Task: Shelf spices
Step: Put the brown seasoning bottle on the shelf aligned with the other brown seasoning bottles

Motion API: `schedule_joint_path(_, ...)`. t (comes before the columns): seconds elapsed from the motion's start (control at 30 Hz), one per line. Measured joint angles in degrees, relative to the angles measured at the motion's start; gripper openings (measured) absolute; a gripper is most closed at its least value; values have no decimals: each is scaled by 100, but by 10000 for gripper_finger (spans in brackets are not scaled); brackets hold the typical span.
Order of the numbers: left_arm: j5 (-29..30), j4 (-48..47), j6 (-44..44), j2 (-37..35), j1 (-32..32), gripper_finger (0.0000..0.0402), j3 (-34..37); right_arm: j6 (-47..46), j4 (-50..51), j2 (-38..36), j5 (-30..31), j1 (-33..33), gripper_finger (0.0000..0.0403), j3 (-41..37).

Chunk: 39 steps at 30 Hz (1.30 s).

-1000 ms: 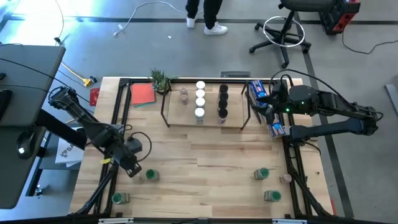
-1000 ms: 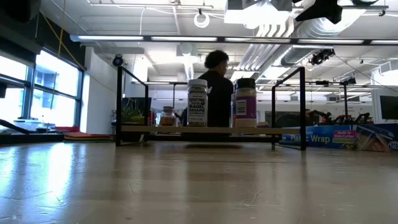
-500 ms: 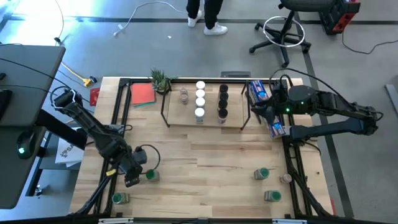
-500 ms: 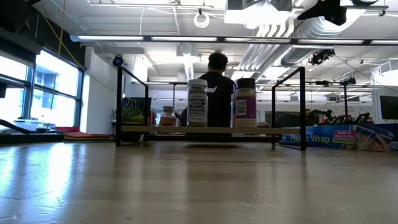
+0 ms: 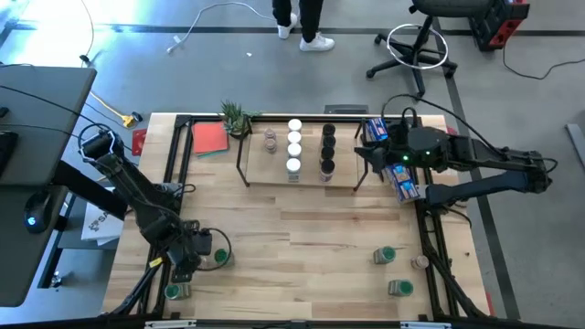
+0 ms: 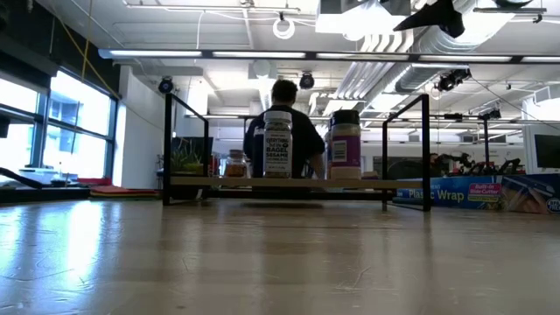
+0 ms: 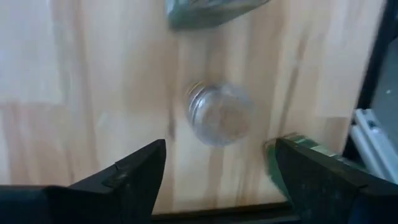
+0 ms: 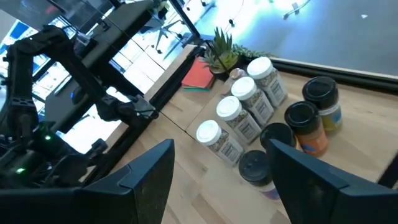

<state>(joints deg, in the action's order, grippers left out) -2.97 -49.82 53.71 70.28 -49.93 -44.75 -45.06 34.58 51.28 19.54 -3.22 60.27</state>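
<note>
Eight or so spice jars already on the shelf (image 5: 302,179), six still loose on the worktop (image 5: 302,238).

High view: shelf at worktop's far middle. On it a white-lid row (image 5: 293,144), a black-lid row (image 5: 327,146), two brownish-lid jars (image 5: 271,140) beside them. Loose: green-lid jar (image 5: 220,258) near left front, another (image 5: 177,291) at left front corner, a small jar between them; right front has green-lid jars (image 5: 385,255) and (image 5: 400,288), plus a small brownish one (image 5: 420,262) at the edge. Left hand (image 5: 190,255) low, just beside the first green-lid jar. Right hand (image 5: 373,163) by shelf's right end, over the blue box (image 5: 391,157). Plant and red card at far left, not task items.

Low view: shelf seen level, two front jars upright, a person in the room behind. Loose jars not seen here.

Left wrist view: left hand's fingers (image 7: 124,180) set wide, empty; a jar seen end-on (image 7: 221,113) between and beyond them, not yet gripped.

Right wrist view: right hand's fingers (image 8: 146,171) wide, empty; looks across shelved rows.

Est. progress: abt two-thirds done; left-side pick appears to be the step in hand.
</note>
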Motion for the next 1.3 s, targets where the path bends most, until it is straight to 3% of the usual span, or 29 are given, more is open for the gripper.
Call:
schedule_joint_path(0.23,504,184,-331,172,-319,299,0,-124,-345,400,-194,0,249,0)
schedule_joint_path(0.87,585,840,-287,1382,-372,295,-2,-550,-693,562,-366,4,249,0)
schedule_joint_path(1.0,584,942,-262,1421,-372,263,-2,-571,-700,562,-364,65,249,0)
schedule_joint_path(1.2,549,946,-96,1416,-372,181,-8,-571,-705,562,-305,190,249,0)
schedule_joint_path(1.3,450,913,-31,1412,-372,176,-40,-571,-705,562,-303,190,249,0)
